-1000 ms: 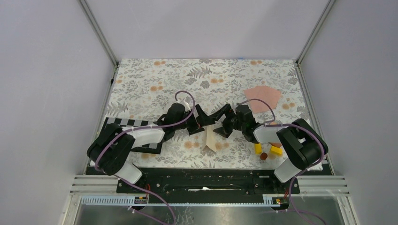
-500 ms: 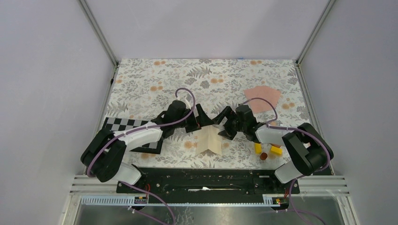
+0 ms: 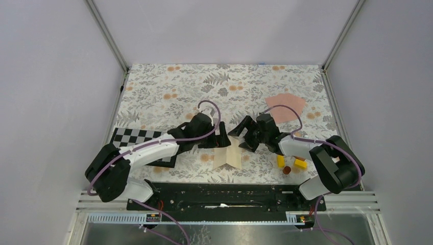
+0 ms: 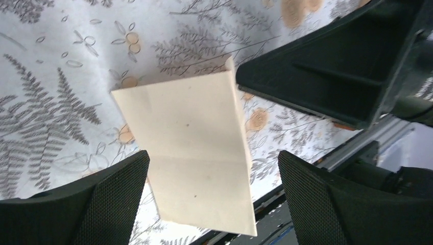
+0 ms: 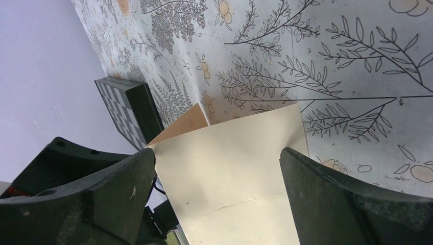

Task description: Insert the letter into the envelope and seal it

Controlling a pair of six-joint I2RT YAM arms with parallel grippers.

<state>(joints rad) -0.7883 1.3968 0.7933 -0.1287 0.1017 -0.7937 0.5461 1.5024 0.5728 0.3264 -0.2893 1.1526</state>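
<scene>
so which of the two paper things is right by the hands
The cream folded sheet, near the front edge between the open left hand and right hand. The pink envelope lies flat at the far right, apart from both.

Lab test cell, blank walls, aluminium frame

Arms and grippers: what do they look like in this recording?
The left arm and right arm each have white link shells between bulky black joints, with a thin purple cable looping along them. The left gripper and right gripper are black, each with two broad wedge-shaped fingers. The left pair shows a fine mesh texture.
</scene>
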